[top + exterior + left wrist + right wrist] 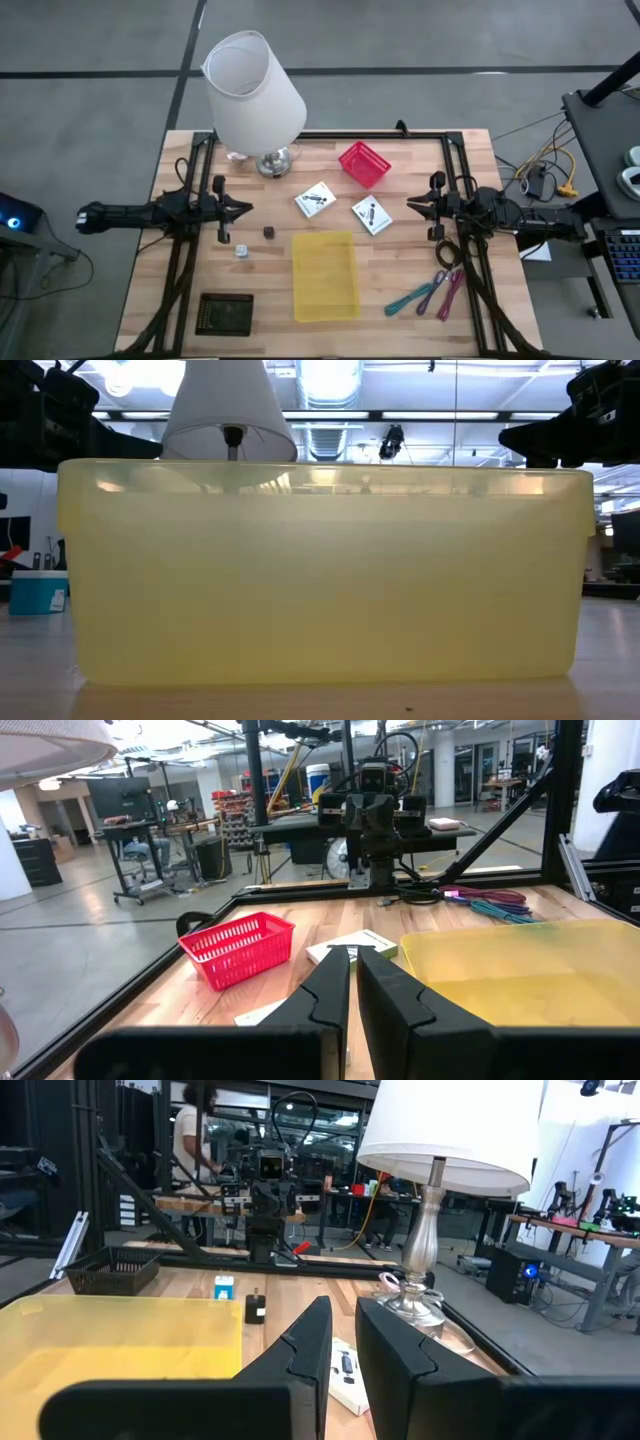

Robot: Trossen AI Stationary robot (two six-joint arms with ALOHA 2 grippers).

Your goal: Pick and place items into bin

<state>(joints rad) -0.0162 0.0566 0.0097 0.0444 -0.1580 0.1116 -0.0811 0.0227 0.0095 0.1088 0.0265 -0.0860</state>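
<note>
1. We are seeing the left gripper [243, 209] waiting at the table's left side above the wood, its fingers [330, 982] sitting nearly together with only a thin slit between them and nothing held.
2. The right gripper [412, 205] is waiting at the right side, its fingers [312, 1342] a narrow gap apart and gripping nothing.
3. The yellow bin [325, 276] is lying between the two arms at the near middle of the table, and it is filling most of the low view.
4. Two white cards [315, 200] are lying just beyond the bin, side by side, near a red basket [364, 164].
5. A dark cube [269, 232] and a white cube [241, 251] are sitting left of the bin.
6. The teal and pink-purple strips [430, 295] are lying right of the bin; what looks like a coiled cable [447, 253] is sitting just beyond them, though it is hard for us to make out.
7. A white lamp [255, 92] is standing at the far left, and a black tray [226, 314] at the near left corner.
</note>
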